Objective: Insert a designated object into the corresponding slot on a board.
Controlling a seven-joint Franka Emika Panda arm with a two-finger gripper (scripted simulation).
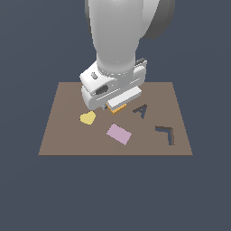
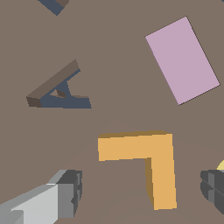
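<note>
1. So, the tool hangs low over the orange L block, fingers spread apart, one finger off one side and the other at the opposite side, neither touching the block as far as I can tell. Nothing is clamped.
2. That L lies flat on the board, about mid-board and toward its far edge in the exterior view, mostly hidden under the tool there.
3. Its slot sits well apart, near the board's edge at the exterior view's right, toward the near corner. An A-shaped cut-out lies between block and slot.
4. Handling guess: looks rigid, light and thin, so not fragile, but the low sides give little to pinch. I'd squeeze across one arm close to the corner, so it doesn't swivel when lifted.
5. Also around: a pink rectangle and a yellow heart, both close by, the heart just beside one finger. Worth not bumping it.
</note>
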